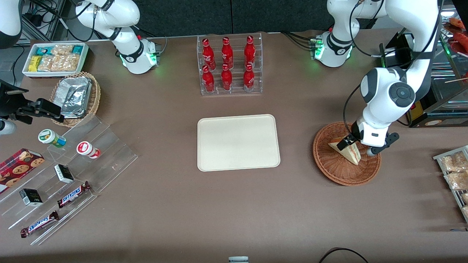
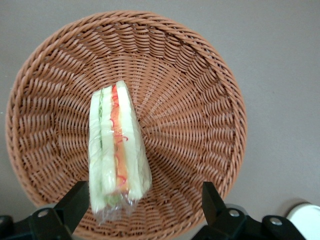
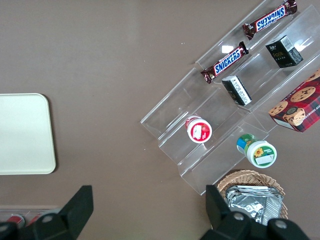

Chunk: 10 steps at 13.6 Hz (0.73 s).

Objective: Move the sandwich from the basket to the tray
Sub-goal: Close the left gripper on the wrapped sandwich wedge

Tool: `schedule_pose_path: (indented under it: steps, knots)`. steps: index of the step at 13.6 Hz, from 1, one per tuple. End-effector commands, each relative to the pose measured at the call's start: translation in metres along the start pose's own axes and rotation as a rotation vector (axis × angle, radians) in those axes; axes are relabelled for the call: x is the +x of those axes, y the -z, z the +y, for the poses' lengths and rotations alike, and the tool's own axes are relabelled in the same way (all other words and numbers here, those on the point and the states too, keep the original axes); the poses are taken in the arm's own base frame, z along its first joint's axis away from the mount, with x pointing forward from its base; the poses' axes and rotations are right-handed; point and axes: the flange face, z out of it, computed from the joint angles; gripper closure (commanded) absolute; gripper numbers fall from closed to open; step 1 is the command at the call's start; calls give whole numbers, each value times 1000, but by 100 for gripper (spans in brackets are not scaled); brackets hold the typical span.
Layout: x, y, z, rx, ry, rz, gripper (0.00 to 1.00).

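Snack clutter crowds the parked arm's end of the tabletop (image 1: pixel 175 204): a white bin of packets (image 1: pixel 55 58), a tan wicker basket of foil packets (image 1: pixel 75 98), and a clear stepped stand (image 1: pixel 73 175) carrying two small cups, dark boxes, a cookie box and two Snickers bars. Taking the tray (image 1: pixel 238 142) as landmark, it lies flat and bare at the middle of the tabletop, with a clear rack of red bottles (image 1: pixel 230 65) farther from the front camera than it. Toward the working arm's end from the tray, well apart from it, sits the basket (image 1: pixel 334 168), and the brown surface between the two carries nothing. The sandwich (image 1: pixel 350 150) stands on edge inside the basket, wrapped in clear film, its red and green layers showing in the wrist view (image 2: pixel 117 150). The end effector (image 1: pixel 356 145) hangs well above the basket with its fingers (image 2: pixel 75 202) spread apart, not yet down beside the sandwich. More bagged snacks (image 1: pixel 455 171) lie at the tabletop's edge past the basket.
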Motion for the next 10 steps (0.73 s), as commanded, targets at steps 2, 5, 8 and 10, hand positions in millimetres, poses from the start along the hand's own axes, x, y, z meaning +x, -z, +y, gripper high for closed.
schedule_pose_path:
  steps: [2,5,8,10]
  knots:
    - [-7,-9,-14,7,28,-4,0]
    - [-12,-17,-20,22,31,-20,0]
    - [-10,-25,-26,28,44,-23,0]
    - [-10,-32,-27,29,45,-23,2]
